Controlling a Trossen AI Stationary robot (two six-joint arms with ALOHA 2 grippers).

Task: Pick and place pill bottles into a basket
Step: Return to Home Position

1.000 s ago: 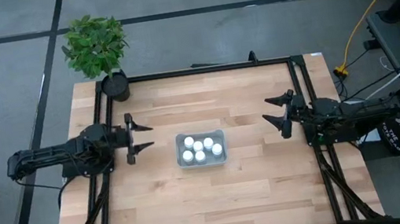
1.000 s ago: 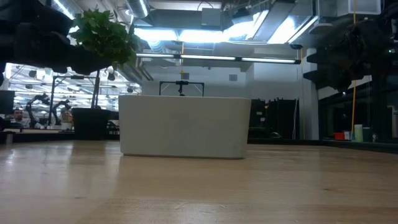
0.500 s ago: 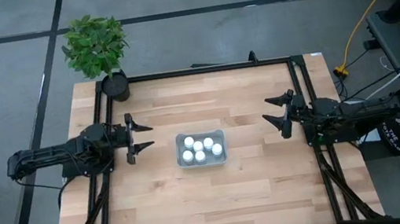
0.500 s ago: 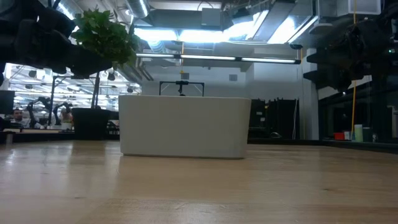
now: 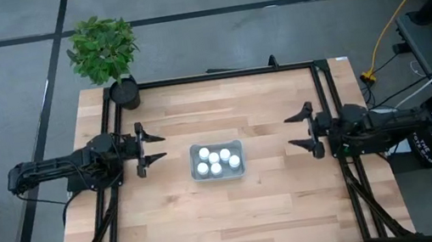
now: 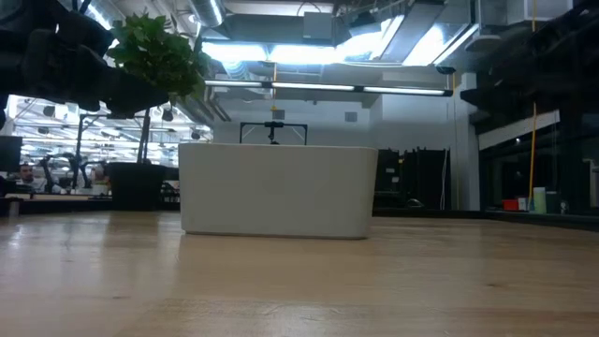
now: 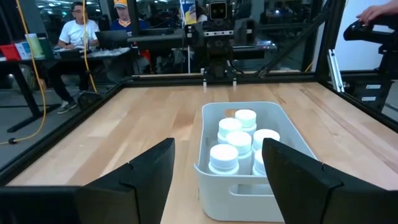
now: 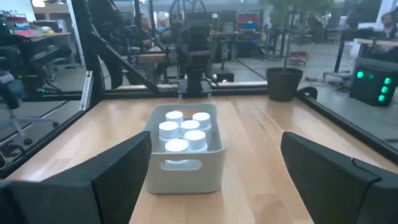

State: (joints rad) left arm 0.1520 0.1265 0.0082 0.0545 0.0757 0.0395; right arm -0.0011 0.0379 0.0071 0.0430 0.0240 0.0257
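The pale basket (image 5: 195,151) stands on its base at the table's middle and holds several white-capped pill bottles (image 5: 215,160), all upright inside it. It fills the middle of the low view (image 6: 281,192). My left gripper (image 5: 161,145) is open and empty left of the basket, pointing at it; its wrist view shows the basket (image 7: 236,199) and the bottles (image 7: 238,134) between its fingers, farther off. My right gripper (image 5: 288,132) is open and empty right of the basket, also pointing at it, with the basket (image 8: 183,174) and bottles (image 8: 183,130) ahead.
A potted plant (image 5: 105,52) stands at the table's far left corner. A black frame (image 5: 218,75) runs along the far, left and right edges. People sit at desks beyond the table (image 7: 78,28). Bare wood lies near and far of the basket.
My right gripper has moved a little toward the table's near edge and has turned, so that its fingers now point straight at the basket. The basket, the bottles and my left gripper have kept still.
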